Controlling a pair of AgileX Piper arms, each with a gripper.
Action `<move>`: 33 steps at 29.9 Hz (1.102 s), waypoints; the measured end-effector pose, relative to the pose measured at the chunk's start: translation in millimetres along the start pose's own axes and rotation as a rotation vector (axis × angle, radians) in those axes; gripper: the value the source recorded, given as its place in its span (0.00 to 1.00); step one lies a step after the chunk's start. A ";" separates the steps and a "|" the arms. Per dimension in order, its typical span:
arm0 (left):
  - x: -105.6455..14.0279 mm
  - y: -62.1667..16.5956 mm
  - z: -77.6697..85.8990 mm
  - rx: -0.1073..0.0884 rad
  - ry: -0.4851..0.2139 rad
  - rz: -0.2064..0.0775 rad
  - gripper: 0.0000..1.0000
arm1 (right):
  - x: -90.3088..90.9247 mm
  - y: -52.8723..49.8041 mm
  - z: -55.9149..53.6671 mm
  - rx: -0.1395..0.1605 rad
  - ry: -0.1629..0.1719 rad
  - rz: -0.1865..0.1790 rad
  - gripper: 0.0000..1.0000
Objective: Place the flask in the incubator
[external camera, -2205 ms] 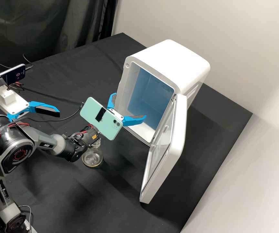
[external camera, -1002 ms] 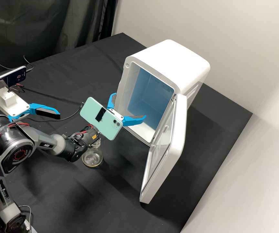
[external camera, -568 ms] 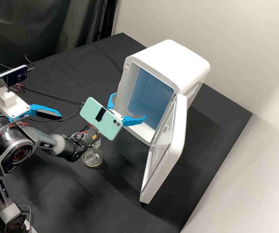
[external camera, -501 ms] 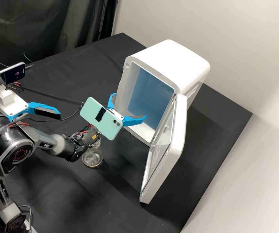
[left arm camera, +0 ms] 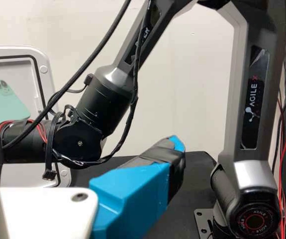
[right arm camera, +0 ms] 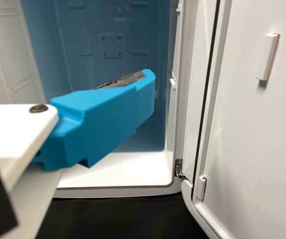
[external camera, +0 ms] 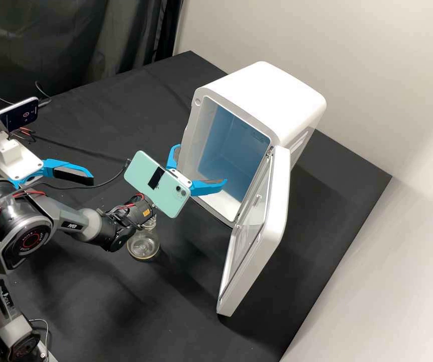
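The white incubator stands at the right of the black bench, with its door swung wide and its blue inside bare. A small clear glass flask stands upright on the bench to the left of the incubator, partly hidden under my right arm's wrist. My right gripper hangs open and holds nothing, just in front of the incubator's mouth; one blue finger points into the chamber. My left gripper is far to the left, well away from the flask.
A mint-green phone is mounted on the right wrist, and a dark phone sits on the left arm. A black cable trails across the bench between the arms. Bare black bench lies in front of the flask and the door.
My left gripper has drifted a little up and back at the left edge. The right arm, the flask and the incubator door are where they were.
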 end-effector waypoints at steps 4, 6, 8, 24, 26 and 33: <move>-0.4 -0.7 -0.2 0.000 0.000 -0.003 1.00 | 0.0 0.0 0.0 0.000 0.000 0.000 1.00; -1.6 -2.8 -0.5 0.001 0.001 -0.010 1.00 | 0.0 0.0 0.0 0.000 0.000 0.000 1.00; -4.1 -5.1 -0.9 0.003 0.001 -0.019 1.00 | 0.0 0.0 0.0 0.000 0.000 0.000 1.00; -21.4 -16.0 -16.9 0.022 0.033 -0.062 1.00 | 0.0 0.0 0.0 0.000 0.000 0.000 1.00; -21.4 -16.4 -20.5 0.028 0.040 -0.062 1.00 | 0.0 0.0 0.0 0.000 0.000 0.000 1.00; -32.2 -28.6 -32.3 0.026 0.044 -0.105 1.00 | 0.0 0.0 0.0 0.000 0.000 0.000 1.00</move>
